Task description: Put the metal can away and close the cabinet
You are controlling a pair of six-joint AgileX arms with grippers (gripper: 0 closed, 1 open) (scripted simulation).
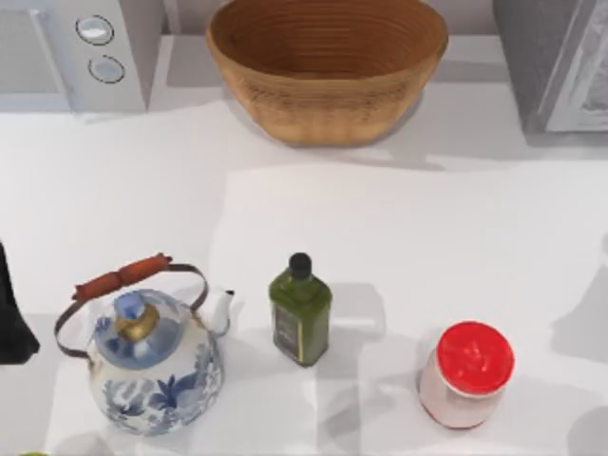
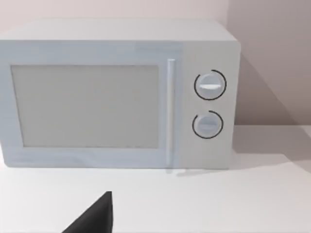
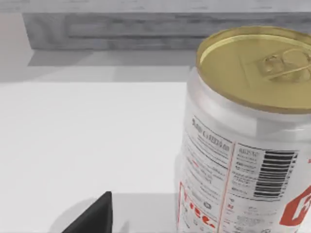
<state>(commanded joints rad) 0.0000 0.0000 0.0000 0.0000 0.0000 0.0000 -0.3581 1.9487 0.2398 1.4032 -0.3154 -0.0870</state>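
A white microwave (image 2: 116, 94) with two round dials (image 2: 210, 85) stands shut on the white table (image 2: 218, 204).

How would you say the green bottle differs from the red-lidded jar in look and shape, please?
The bottle is dark green with a small black cap on a narrow neck; the jar is pale with a wide red lid covering its whole top. The bottle looks flat-sided and slimmer, the jar round and squat. The bottle carries a label on its side; I can't make out one on the jar. Both stand upright on the white table, near its front.
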